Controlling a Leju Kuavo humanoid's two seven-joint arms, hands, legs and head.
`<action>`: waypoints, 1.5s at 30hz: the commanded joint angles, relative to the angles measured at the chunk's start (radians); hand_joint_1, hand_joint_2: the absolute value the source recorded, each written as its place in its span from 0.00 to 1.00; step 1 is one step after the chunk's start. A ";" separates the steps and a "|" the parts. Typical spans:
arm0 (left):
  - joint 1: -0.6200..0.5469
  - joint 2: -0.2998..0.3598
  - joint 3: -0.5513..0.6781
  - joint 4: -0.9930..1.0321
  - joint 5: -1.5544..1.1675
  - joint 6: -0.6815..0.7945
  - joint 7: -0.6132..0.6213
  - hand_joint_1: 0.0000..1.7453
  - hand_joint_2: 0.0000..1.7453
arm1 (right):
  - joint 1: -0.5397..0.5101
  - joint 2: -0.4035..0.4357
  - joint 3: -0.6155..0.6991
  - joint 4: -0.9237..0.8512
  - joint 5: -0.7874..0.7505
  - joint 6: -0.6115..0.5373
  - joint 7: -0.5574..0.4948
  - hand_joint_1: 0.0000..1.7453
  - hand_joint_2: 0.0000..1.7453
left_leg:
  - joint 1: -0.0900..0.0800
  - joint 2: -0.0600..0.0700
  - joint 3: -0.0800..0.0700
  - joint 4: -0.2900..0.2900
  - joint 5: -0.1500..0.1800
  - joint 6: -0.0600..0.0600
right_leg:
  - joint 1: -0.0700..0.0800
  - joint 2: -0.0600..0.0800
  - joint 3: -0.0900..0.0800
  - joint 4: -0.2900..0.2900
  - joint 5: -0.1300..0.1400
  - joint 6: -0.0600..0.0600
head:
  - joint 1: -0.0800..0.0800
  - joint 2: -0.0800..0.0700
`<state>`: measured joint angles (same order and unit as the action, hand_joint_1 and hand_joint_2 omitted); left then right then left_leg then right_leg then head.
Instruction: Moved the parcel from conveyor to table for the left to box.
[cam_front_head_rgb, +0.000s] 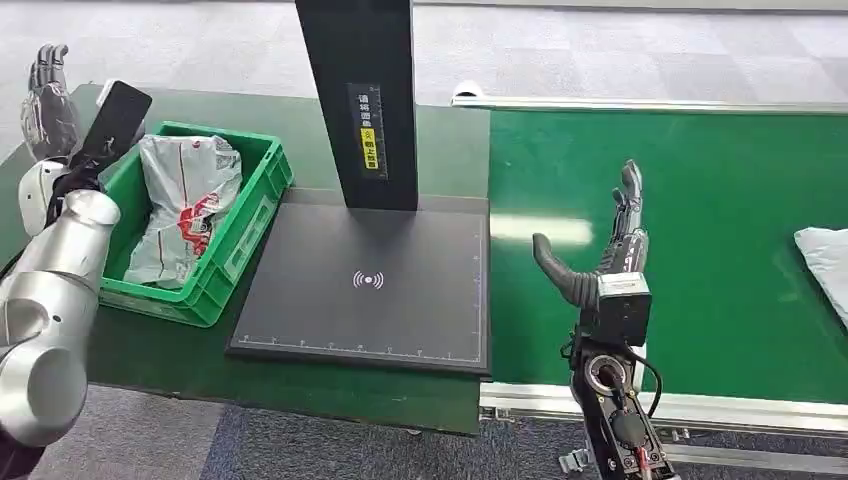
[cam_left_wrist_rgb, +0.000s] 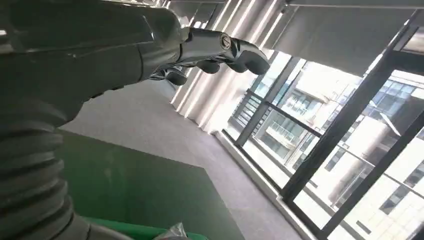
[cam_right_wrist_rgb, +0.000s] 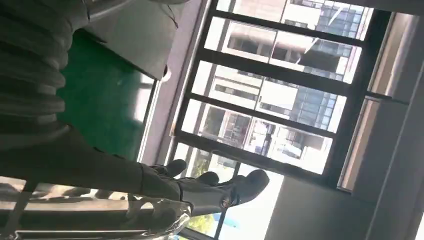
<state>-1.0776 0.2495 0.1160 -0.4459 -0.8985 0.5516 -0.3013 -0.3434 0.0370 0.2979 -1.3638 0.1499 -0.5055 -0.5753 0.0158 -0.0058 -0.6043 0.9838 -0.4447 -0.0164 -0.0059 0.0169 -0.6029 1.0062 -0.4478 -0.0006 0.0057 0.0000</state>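
Right hand (cam_front_head_rgb: 608, 262) raised over near part of green conveyor (cam_front_head_rgb: 700, 300), fingers (cam_front_head_rgb: 628, 195) upright and apart, thumb jutting sideways, holding nothing. In right wrist view, same hand (cam_right_wrist_rgb: 200, 187) seen against large windows, fingers extended, nothing between them.

Left of conveyor: dark green tabletop (cam_front_head_rgb: 300, 385) carrying flat black scanner pad (cam_front_head_rgb: 370, 285) with white signal mark at centre; black upright post (cam_front_head_rgb: 358, 100) with yellow label rising from pad's far edge.

Left of pad, just beside it: green crate (cam_front_head_rgb: 225, 255) on tabletop. Inside crate: parcel (cam_front_head_rgb: 185, 205), crumpled grey plastic bag with red print, lying against far wall.

Left hand (cam_front_head_rgb: 48, 100) raised above tabletop past far-left corner of crate, fingers (cam_front_head_rgb: 45, 68) straight and loosely apart, empty. In left wrist view, left hand (cam_left_wrist_rgb: 220, 52) extended toward windows, nothing held.

Far right on conveyor, well apart from right hand: pale grey bag (cam_front_head_rgb: 825, 265), cut off by frame edge.
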 joint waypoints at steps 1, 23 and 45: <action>0.064 -0.098 0.052 -0.097 0.273 -0.110 -0.172 0.00 1.00 | -0.026 -0.022 0.007 0.070 -0.024 0.024 0.009 0.00 1.00 | 0.000 -0.002 0.003 -0.001 0.000 0.001 | 0.000 -0.004 0.004 -0.002 -0.001 0.001 | 0.000 0.000; 0.828 -0.415 -0.404 -0.751 0.978 -0.173 -0.319 0.00 1.00 | -0.015 0.012 0.025 0.201 -0.116 0.275 0.066 0.00 1.00 | -0.004 -0.001 0.003 -0.001 -0.005 0.004 | -0.004 -0.002 0.005 -0.003 -0.004 0.005 | 0.000 0.000; 0.850 -0.402 -0.320 -0.775 0.923 -0.238 -0.353 0.00 1.00 | -0.021 0.019 0.004 0.206 -0.166 0.306 0.087 0.00 1.00 | -0.004 -0.001 0.002 -0.001 -0.005 0.004 | -0.003 -0.002 0.003 -0.002 -0.004 0.005 | 0.000 0.000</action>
<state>-0.2265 -0.1656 -0.2278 -1.2383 0.0225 0.3151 -0.6554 -0.3433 0.0568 0.3071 -1.2005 -0.0134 -0.2010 -0.4925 0.0124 -0.0080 -0.6046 0.9839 -0.4494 -0.0126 -0.0092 0.0152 -0.6017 1.0049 -0.4513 0.0042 0.0053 0.0000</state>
